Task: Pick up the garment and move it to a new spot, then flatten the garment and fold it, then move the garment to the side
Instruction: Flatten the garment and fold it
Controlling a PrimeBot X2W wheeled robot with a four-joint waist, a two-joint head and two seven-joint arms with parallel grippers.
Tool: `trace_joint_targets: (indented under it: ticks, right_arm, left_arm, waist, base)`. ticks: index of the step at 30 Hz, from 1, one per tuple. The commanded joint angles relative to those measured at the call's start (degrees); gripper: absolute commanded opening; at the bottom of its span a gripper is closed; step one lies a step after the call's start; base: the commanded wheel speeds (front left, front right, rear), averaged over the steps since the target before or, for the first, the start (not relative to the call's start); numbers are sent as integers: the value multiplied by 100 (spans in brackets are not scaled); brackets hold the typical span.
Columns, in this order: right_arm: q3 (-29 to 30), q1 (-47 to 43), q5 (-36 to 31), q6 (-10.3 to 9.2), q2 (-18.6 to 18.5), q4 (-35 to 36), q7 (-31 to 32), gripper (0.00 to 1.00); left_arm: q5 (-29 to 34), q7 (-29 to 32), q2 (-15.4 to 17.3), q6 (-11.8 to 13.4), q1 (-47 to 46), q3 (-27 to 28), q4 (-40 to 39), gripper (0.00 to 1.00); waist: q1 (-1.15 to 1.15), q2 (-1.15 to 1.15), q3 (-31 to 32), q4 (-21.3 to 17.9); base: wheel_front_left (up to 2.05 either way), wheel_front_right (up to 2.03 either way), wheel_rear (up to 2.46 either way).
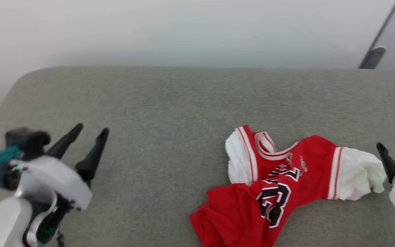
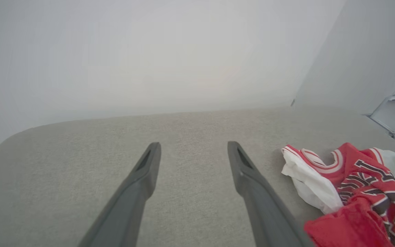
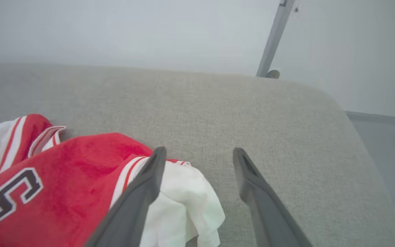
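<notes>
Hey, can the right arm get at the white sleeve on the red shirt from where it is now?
Probably yes. The right gripper stands open close beside the garment and its white sleeve, which lies on the grey cushion with nothing between them or on top.

Soft jersey garment (image 1: 238, 212), matt woven cushion (image 1: 166, 113)

Red jersey T-shirt (image 1: 286, 185), white short sleeves with red-white stripe trim, black-and-white block lettering on front. Crumpled, front up, collar toward far side, sleeves out to either side, hem bunched at near edge. Lying right of centre on grey cushion (image 1: 149, 103).
</notes>
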State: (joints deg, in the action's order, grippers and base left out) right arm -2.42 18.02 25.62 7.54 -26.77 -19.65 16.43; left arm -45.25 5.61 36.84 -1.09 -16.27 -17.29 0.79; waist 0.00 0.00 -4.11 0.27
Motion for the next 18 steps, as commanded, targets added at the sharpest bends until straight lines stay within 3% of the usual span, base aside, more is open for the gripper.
trace_joint_targets:
  ticks: [1, 12, 18]
  right_arm:
    - [106, -117, -111, -10, 123, 104, -212, 100]
    - [426, -559, -1425, -10, 1235, 948, -1722, 100]
    - [470, -586, -1707, -10, 1738, 1101, -2183, 100]
  left_arm:
    - [-49, 134, -23, -28, -127, -52, -30, 100]
    - [-428, 1681, -424, -185, -1239, -799, 23, 100]
    - [-703, 2469, -710, -235, -1712, -1157, 404, 100]
  waist:
    - [0, 0, 67, -214]
    - [0, 0, -40, -909]
    - [0, 0, -186, -1277]
  base:
    - [0, 0, 0]
    - [0, 0, 0]
    - [0, 0, 0]
